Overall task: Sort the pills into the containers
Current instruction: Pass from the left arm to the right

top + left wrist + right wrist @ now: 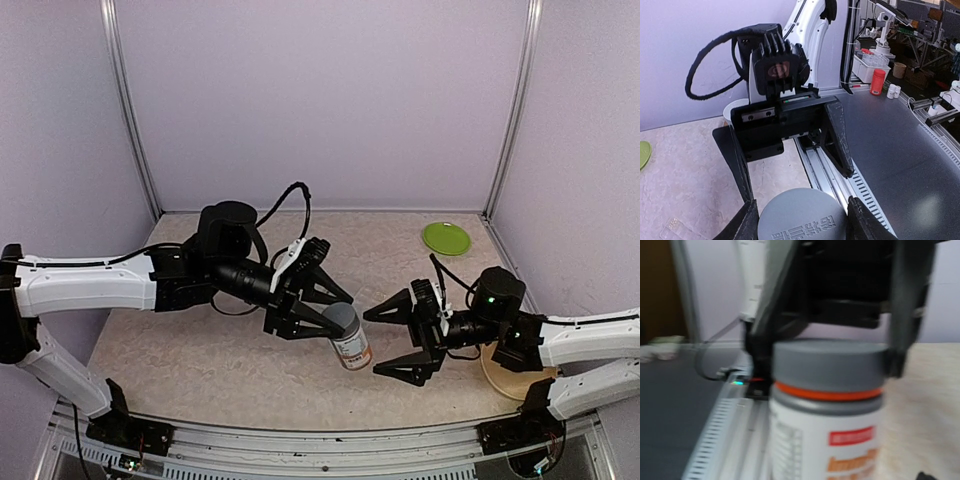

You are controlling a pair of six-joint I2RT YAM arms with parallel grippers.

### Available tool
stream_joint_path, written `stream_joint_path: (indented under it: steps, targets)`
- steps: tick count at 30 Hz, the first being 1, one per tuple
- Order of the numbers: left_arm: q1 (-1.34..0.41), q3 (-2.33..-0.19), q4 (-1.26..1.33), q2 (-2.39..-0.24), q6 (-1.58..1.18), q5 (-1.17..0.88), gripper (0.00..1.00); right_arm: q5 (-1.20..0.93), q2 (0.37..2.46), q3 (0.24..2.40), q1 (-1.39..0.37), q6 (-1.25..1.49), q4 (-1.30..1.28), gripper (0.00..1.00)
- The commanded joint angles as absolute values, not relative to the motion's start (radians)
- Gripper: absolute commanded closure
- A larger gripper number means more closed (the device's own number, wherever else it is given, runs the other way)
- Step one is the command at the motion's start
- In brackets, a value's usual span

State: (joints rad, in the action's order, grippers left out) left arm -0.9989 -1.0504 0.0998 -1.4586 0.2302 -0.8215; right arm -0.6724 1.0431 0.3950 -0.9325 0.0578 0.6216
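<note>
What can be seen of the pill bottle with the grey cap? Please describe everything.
The pill bottle is a white cylinder, plastic by its look, with a grey cap on it and an orange ring beneath. Its label shows a red band and orange letters, too blurred to read. The left end effector grips the cap from both sides. In the top view the bottle leans; its base is clear of the table.

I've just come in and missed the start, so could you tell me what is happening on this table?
The left gripper is clamped on the grey cap of a pill bottle, holding it tilted near the middle of the table. The right gripper is wide open right beside it, fingers pointing at the bottle. The cap is still on, and no pills show yet.
</note>
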Motion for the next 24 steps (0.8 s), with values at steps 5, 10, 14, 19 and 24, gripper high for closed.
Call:
stream_joint_path:
  steps: [5, 10, 14, 19, 24]
  targets:
    - [-1.015, -1.066, 0.223, -1.383, 0.241, -0.862, 0.72, -0.858, 1.163, 0.469, -0.926, 0.175, 0.772, 0.0]
    - [-1.024, -1.072, 0.227, -1.388, 0.26, -0.897, 0.73, -0.879, 1.217, 0.489, -0.926, 0.216, 0.819, 0.0]
    - [-1.026, -1.075, 0.228, -1.388, 0.263, -0.903, 0.73, -0.93, 1.259, 0.517, -0.926, 0.246, 0.844, 0.03]
    - [-1.026, -1.075, 0.227, -1.393, 0.269, -0.897, 0.73, -0.998, 1.312, 0.549, -0.926, 0.286, 0.873, 0.13]
    - [-1.026, -1.073, 0.222, -1.398, 0.271, -0.884, 0.73, -1.038, 1.351, 0.577, -0.926, 0.304, 0.863, 0.26]
